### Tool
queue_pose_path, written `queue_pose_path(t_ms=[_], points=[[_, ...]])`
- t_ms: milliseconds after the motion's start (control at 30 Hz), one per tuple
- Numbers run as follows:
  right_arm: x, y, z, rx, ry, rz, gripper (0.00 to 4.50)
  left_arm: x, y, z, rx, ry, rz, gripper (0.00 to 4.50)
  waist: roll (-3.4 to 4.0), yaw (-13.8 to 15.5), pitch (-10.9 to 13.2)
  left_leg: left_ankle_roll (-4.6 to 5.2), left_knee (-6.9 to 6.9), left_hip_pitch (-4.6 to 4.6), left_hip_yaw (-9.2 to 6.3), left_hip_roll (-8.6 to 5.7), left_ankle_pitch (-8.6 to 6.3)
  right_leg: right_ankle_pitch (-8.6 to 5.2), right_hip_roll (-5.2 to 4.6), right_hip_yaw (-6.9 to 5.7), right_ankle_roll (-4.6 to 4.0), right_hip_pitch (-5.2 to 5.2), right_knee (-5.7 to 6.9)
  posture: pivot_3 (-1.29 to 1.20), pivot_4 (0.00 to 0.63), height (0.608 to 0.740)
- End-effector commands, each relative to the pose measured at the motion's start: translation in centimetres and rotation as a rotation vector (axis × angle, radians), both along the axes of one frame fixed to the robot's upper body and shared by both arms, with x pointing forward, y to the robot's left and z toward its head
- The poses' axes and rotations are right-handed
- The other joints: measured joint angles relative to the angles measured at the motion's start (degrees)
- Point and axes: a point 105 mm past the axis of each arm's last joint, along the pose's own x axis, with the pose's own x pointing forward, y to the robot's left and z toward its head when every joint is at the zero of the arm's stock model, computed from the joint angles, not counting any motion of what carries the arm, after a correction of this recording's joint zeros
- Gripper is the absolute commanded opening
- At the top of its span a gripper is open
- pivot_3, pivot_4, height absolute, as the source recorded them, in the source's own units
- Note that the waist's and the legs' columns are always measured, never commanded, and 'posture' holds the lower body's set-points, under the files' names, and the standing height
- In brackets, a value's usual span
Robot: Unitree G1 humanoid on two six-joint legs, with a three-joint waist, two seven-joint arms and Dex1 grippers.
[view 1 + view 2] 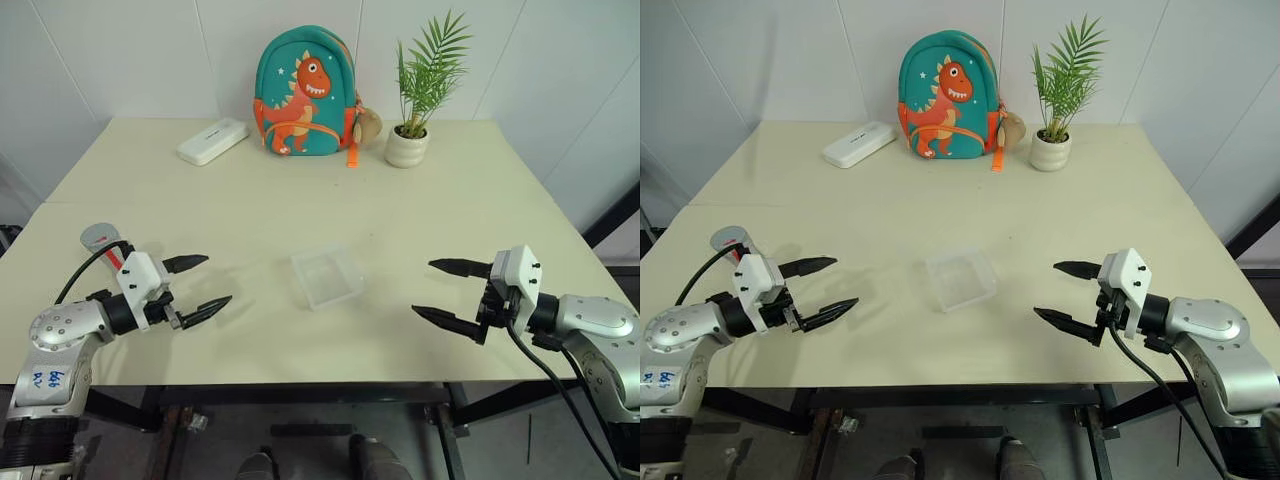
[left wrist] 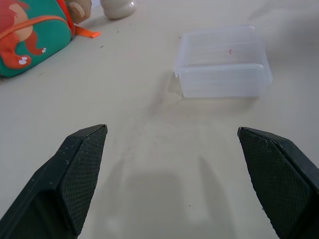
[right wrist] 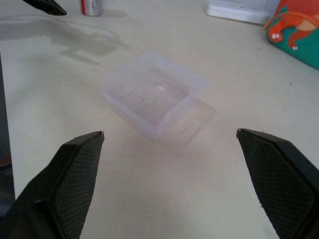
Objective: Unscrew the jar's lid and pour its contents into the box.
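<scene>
**Nothing started yet: jar untouched, box empty**

Plainly, the task has not begun. The jar (image 1: 98, 238) stands at the left edge of the head views, on the table (image 1: 450, 215) just behind the left gripper (image 1: 198, 284), with its lid (image 1: 728, 237) on top. The box (image 1: 326, 276) sits near the middle of the frame, between the two arms, and looks empty. The left gripper hovers with its two fingers spread wide and nothing between them; the right gripper (image 1: 449, 292), at the lower right, is likewise wide apart and holds nothing. All of it remains: grasp the jar, unscrew the lid, tip the contents into the box.

The jar is partly hidden by the left arm and its cable, so only the top and a bit of the red marking show. In the right wrist view it is cut off at the upper edge. The contents cannot be seen while the lid is on.
</scene>
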Motion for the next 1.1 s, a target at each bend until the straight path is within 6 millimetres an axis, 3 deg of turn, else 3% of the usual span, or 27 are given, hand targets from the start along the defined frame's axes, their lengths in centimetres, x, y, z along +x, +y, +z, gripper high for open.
queue_pose_path(t_ms=[33, 267, 400, 633, 700, 900, 1100], points=[[0.2, 0.2, 0.5, -0.011, -0.012, 0.036, 4.50, -0.6, 0.6, 1.3, -0.009, -0.060, 0.040, 4.48, 0.00, -0.04, 0.00, 0.00, 0.00, 0.01, 0.00, 0.00, 0.00, 0.00, 0.00, 0.00, 0.00, 0.01, 0.00, 0.00, 0.150, 0.740], [1.4, 2.8, 0.8, 0.036, -0.005, 0.138, 4.50, -2.2, 3.3, 0.3, -0.085, -0.077, 0.274, 4.48, 0.00, -0.20, 0.00, 0.01, -0.01, 0.01, 0.06, 0.04, -0.06, -0.01, 0.03, 0.07, -0.01, -0.02, 0.03, 0.00, 0.150, 0.740], [2.3, 5.7, 2.3, 0.108, -0.035, 0.233, 4.50, -3.2, 5.8, 0.5, -0.217, -0.161, 0.571, 4.48, 0.00, -0.30, 0.00, 0.01, 0.08, 0.02, 0.06, 0.06, -0.06, 0.01, 0.06, 0.10, 0.01, -0.02, 0.08, 0.00, 0.150, 0.740], [2.2, 11.2, 5.1, 0.227, -0.083, 0.417, 4.50, -4.0, 7.2, -0.8, -0.446, -0.216, 0.934, 4.48, -0.02, 0.26, -0.01, 0.00, 0.38, 0.00, 0.06, 0.05, -0.06, 0.05, 0.10, 0.15, 0.08, 0.00, 0.34, 0.00, 0.150, 0.740], [1.9, 12.6, 5.7, 0.248, -0.099, 0.462, 4.50, -3.8, 8.1, -0.9, -0.531, -0.240, 1.051, 4.48, -0.06, 0.17, -0.04, -0.02, 0.51, 0.00, 0.05, 0.05, -0.08, 0.05, 0.13, 0.16, 0.08, 0.01, 0.43, 0.00, 0.150, 0.740], [1.7, 14.8, 6.1, 0.292, -0.126, 0.487, 4.50, -1.6, 7.8, -1.4, -0.613, -0.247, 1.178, 4.48, -0.10, 0.05, -0.06, 0.00, 0.64, 0.02, 0.04, 0.05, -0.06, 0.19, 0.15, 0.17, 0.07, 0.10, 0.38, 0.00, 0.150, 0.740], [1.7, 15.1, 6.6, 0.321, -0.146, 0.459, 4.50, 1.1, 7.6, -0.9, -0.625, -0.254, 1.229, 4.48, -0.10, 0.06, -0.06, -0.03, 0.60, -0.01, 0.04, 0.05, -0.08, 0.19, 0.17, 0.17, 0.06, 0.07, 0.36, 0.00, 0.150, 0.740]])
